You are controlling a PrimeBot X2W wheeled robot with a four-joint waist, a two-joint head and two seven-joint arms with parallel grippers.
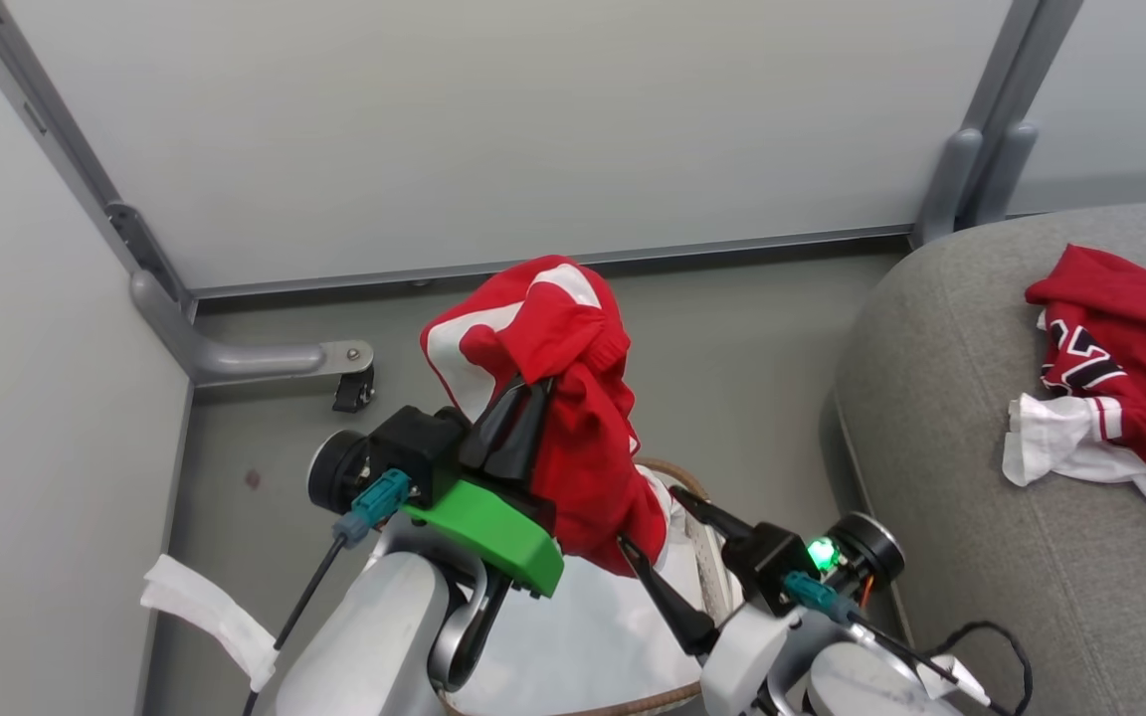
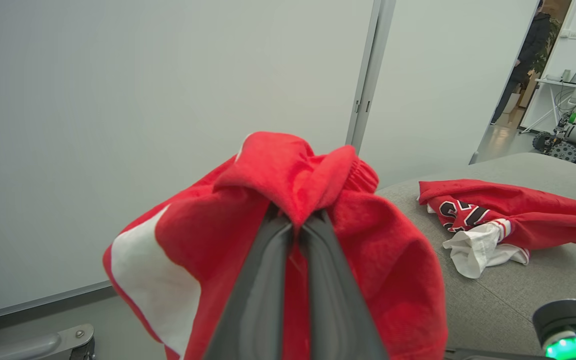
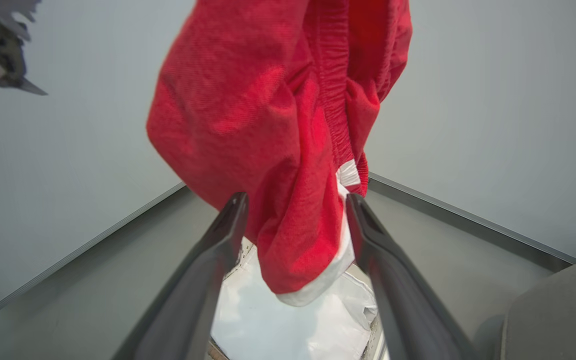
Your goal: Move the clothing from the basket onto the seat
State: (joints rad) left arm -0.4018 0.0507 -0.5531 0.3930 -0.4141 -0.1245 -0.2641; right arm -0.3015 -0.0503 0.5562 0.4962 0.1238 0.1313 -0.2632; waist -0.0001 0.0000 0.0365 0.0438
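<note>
– Red shorts (image 1: 573, 438) hang from the left gripper (image 1: 530, 393), fingers (image 1: 505, 428) pinched shut on a fold, above the basket (image 1: 680, 475). A thin pinch could slip on the swing and drop them short of the seat (image 1: 971, 497).

– The right gripper (image 1: 651, 517) gapes wide, holding nothing; the hem (image 3: 313, 290) dangles between its fingers. A jersey (image 1: 1130, 358) lies on the seat.

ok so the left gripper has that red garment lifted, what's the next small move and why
Probably close the right gripper on the red garment's hanging lower end, so the left can then let go. The garment's hem looks lifted off the basket, and the jersey already lies on the seat.
</note>
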